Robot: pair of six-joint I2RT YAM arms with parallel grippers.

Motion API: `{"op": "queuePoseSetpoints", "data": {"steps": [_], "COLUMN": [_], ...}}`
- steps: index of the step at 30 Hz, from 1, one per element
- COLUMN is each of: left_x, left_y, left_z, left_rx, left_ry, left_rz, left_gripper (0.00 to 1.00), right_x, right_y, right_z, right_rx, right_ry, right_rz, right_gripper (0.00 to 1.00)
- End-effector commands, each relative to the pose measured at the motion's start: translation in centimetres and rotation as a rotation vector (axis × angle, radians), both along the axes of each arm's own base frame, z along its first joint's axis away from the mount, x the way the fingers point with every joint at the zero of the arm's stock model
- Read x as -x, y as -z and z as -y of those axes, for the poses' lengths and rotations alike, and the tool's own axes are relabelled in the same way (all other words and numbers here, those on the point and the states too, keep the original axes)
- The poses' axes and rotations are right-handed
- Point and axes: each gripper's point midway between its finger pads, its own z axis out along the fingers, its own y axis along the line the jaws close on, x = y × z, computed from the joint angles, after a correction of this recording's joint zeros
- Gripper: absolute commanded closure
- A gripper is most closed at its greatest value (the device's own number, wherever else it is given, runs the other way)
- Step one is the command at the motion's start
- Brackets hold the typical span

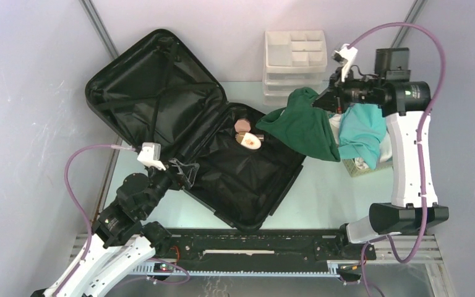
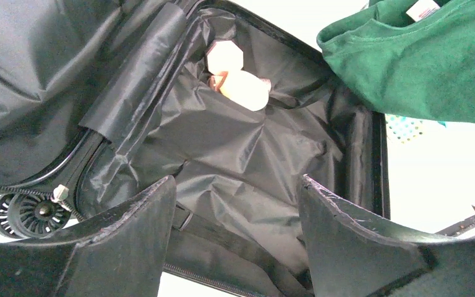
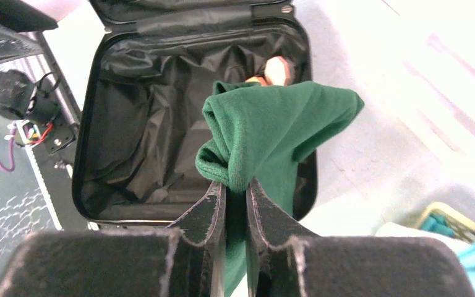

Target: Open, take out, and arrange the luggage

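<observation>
Luggage [image 1: 179,124] is laid open on the desk [image 1: 328,198], directly ahead of and below the left jaws. Its lid half is swung back toward the far corner, so both halves are exposed for unpacking. The rim is hard and black, and a small black wheel [image 2: 34,213] is seen close beside the left jaws. The inside is lined with thin, creased, slightly shiny black fabric, crossed by straps in the lid half.

The left jaws are held wide apart with nothing between them, poised over the near rim of the lower half. This is judged to be a waiting or steadying position.

The right jaws are pinched narrow on a fold of a green garment [image 1: 303,127], which hangs beneath them in a soft, thick knit drape. Its lower edge hangs free above the right rim of the case. A bunched fold is probably gripped so that the whole piece can be lifted clear at once.

Beyond the left jaws, deep in the lower half, two small things are seen: a pale pink six-sided piece [image 2: 224,55] and a rounded cream one [image 2: 244,90] touching it.

Lower down, to one side of the right jaws, a pale yellow basket [image 1: 362,168] is heaped with teal cloth [image 1: 362,130]. Further off, a white set of drawers [image 1: 295,59] is stood by the wall.
</observation>
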Motion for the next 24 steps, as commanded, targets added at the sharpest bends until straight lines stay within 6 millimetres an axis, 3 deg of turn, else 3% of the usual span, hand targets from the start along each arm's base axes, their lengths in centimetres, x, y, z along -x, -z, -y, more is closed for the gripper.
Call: {"op": "queuePoseSetpoints", "data": {"steps": [1, 7, 12, 14, 17, 20, 24], "left_x": [-0.1, 0.5, -0.2, -0.6, -0.7, -0.3, 0.1], "left_y": [-4.4, -6.6, -4.4, -4.6, -4.8, -4.6, -3.4], "left_z": [0.9, 3.2, 3.9, 3.7, 3.5, 4.0, 4.3], "left_rx": [0.07, 0.129, 0.084, 0.057, 0.047, 0.068, 0.093], "left_ry": [0.045, 0.156, 0.175, 0.162, 0.154, 0.179, 0.198], "left_rz": [0.098, 0.11, 0.095, 0.079, 0.079, 0.059, 0.041], "left_gripper": [0.24, 0.25, 0.22, 0.22, 0.22, 0.23, 0.23], "right_x": [0.3, -1.3, -2.5, -3.1, -4.2, -4.9, -5.1], "right_y": [-1.6, -1.1, 3.0, 3.8, 2.5, 1.1, 0.9], "right_z": [3.1, 8.2, 10.8, 11.6, 12.6, 12.3, 12.3], "right_rx": [-0.016, -0.01, 0.03, 0.059, 0.085, 0.039, 0.013], "right_ry": [0.08, 0.213, 0.28, 0.309, 0.326, 0.319, 0.337], "right_rz": [0.048, 0.033, -0.012, -0.023, -0.002, -0.017, -0.016], "right_gripper": [1.0, 1.0, 1.0, 1.0, 1.0, 1.0, 1.0]}}
